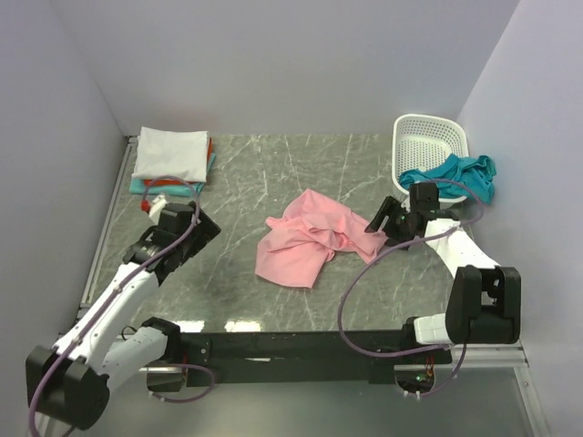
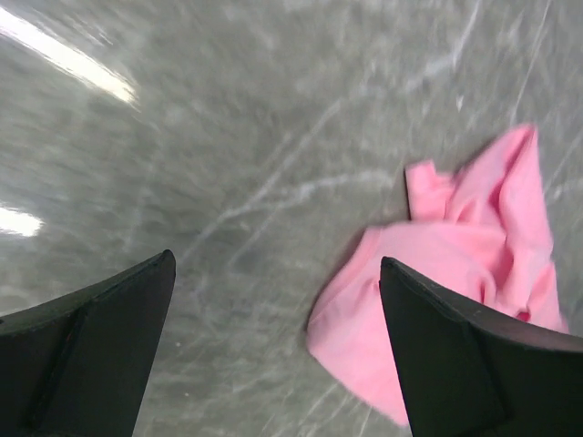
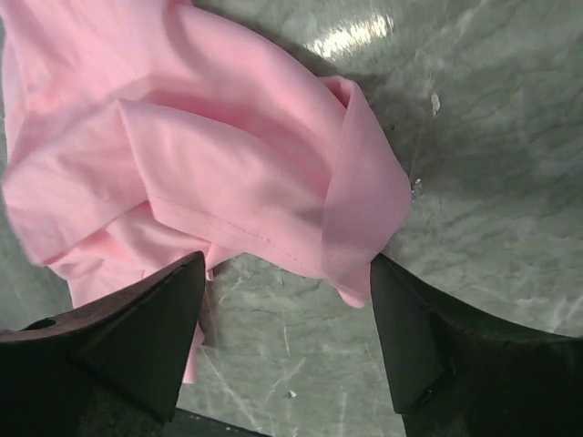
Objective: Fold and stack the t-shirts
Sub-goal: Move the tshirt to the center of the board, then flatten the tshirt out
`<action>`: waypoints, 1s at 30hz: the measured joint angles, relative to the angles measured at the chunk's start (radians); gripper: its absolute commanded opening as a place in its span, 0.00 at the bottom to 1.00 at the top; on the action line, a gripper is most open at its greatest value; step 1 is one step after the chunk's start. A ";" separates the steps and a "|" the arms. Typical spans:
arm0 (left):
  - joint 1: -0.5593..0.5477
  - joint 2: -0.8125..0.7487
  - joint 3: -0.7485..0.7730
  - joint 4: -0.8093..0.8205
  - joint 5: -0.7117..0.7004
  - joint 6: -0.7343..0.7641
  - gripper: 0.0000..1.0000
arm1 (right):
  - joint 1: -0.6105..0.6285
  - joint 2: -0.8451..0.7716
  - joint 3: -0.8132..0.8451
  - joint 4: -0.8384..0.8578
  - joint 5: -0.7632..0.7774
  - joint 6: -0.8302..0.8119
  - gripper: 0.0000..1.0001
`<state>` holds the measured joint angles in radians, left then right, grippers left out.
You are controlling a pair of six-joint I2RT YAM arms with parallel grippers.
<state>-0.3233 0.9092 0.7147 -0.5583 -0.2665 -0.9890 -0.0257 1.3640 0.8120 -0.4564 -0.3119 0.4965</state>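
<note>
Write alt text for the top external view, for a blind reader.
A crumpled pink t-shirt lies in the middle of the marble table, the right gripper at its right edge, the left gripper apart to its left. Far left sits a folded stack topped by a white t-shirt; far right, a white basket with a teal t-shirt against it.

Basket (image 1: pixel 430 146) and folded stack (image 1: pixel 171 155) block only far corners.

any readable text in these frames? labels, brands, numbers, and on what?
None: no text can be read in any view.
The pink t-shirt is plain, no print or tag showing.
The folded stack, white basket and teal t-shirt bear no marks.
The left arm and right arm show no legible branding.
</note>
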 measured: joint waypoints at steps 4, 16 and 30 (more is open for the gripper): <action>-0.003 0.072 -0.074 0.103 0.176 0.039 1.00 | 0.021 -0.092 0.007 0.012 0.047 -0.031 0.84; -0.129 0.253 -0.172 0.365 0.460 0.059 0.94 | 0.428 -0.100 0.157 0.114 0.085 -0.214 0.84; -0.250 0.496 -0.125 0.397 0.470 0.055 0.17 | 0.588 0.242 0.325 0.084 0.172 -0.256 0.70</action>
<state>-0.5735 1.4052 0.5900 -0.1612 0.2031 -0.9337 0.5625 1.6058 1.1374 -0.3729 -0.1402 0.2409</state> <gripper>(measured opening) 0.262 0.719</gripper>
